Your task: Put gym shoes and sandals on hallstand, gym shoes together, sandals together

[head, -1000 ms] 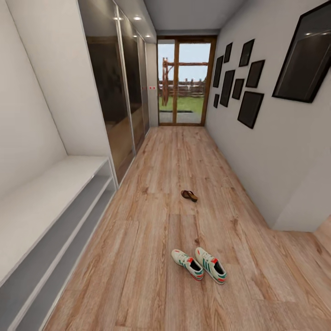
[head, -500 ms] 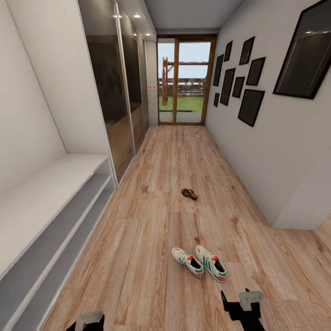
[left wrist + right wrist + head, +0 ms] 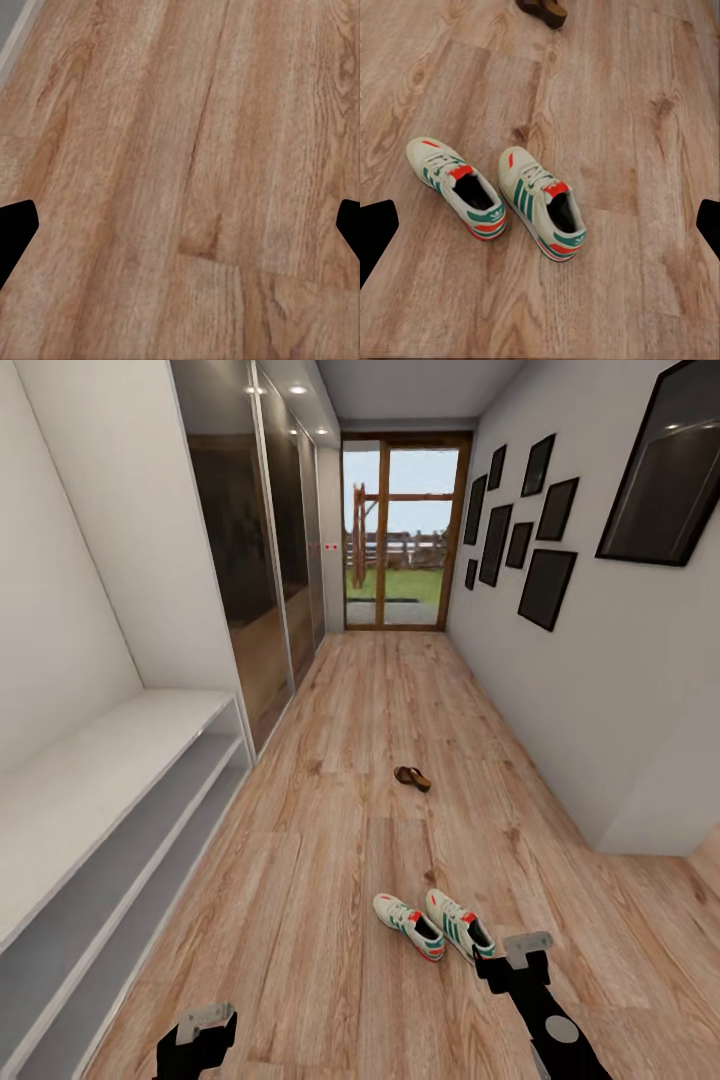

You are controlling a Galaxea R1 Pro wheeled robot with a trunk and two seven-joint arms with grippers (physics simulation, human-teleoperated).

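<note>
Both gym shoes (image 3: pixel 434 925) side by side on floor (image 3: pixel 330 840), slightly apart; right claw (image 3: pixel 512 957) spread wide just beside them, empty. Risk: clipping the neighbouring shoe, shoving the pair askew.

Floor (image 3: pixel 330 840): sneakers (image 3: pixel 432 925), seemingly sandals (image 3: pixel 412 778).

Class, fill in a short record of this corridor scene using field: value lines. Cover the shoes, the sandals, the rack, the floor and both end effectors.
gym shoes: two gym shoes side by side on the corridor floor, toes pointing away from the robot
sandals: dark brown sandals farther down the corridor, on the floor; too small to tell the two apart
hallstand: hallstand along the left wall, nothing on the parts in view
left end effector: left end effector open, above bare floor
right end effector: right end effector open, holding nothing, just short of the right shoe's heel
</note>
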